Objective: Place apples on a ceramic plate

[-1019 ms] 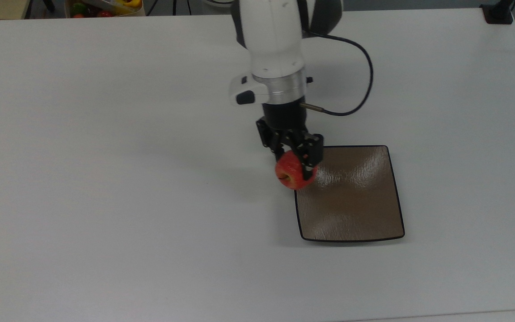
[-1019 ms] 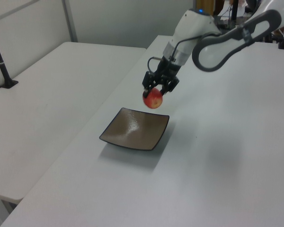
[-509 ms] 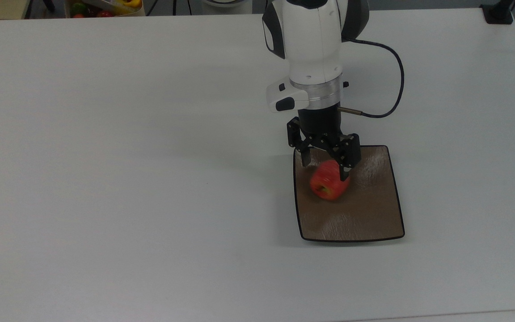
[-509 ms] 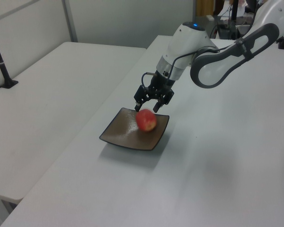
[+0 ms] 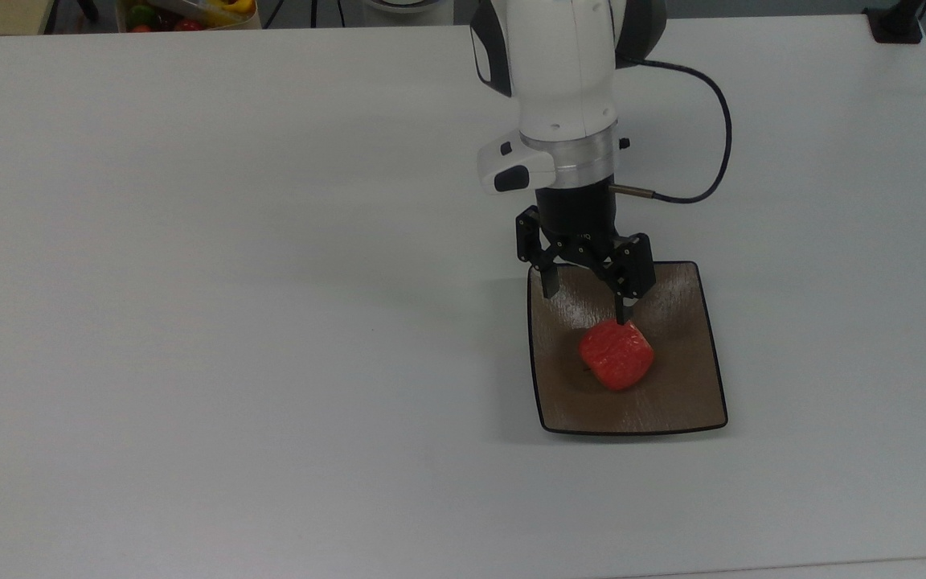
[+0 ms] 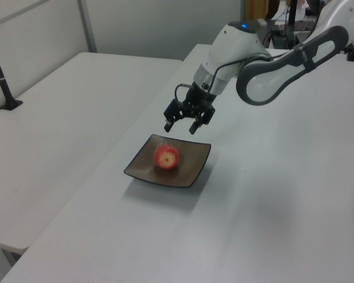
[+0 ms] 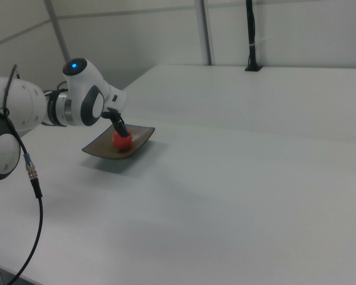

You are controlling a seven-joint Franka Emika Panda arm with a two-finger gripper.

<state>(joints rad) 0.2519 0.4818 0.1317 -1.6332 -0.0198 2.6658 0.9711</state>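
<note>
on the ceramic plate (image 5: 692, 386) (image 6: 192, 167) (image 7: 141, 138) lies one apple (image 5: 616, 355) (image 6: 166, 157) (image 7: 122, 140), red and slightly blocky, resting near the plate's middle. there is one apple and one plate, and one claw (image 5: 586, 296) (image 6: 182, 126).

half a second ago the apple was between the claw's fingers, low over the plate's far half in the top view; now it sits free on the plate, a little nearer the plate's near edge in the top view, and the claw has let go of it. a second ago the apple hung in the claw beside the plate's far left corner in the top view, off the plate's edge.

the claw stands wide, holding nothing, above the plate's far edge as the top view shows it. in the left view it hangs clear above the plate's far side, apart from the apple. in the top view one fingertip (image 5: 620, 314) seems to end just at the apple's far side, though the left view shows a gap. the arm (image 5: 563, 72) (image 6: 271, 65) reaches down over the plate with its wrist pointing steeply downward; a black cable (image 5: 712, 121) loops beside it.

the plate rests on the white counter (image 5: 230, 281) (image 6: 283, 206) (image 7: 255, 196).
</note>
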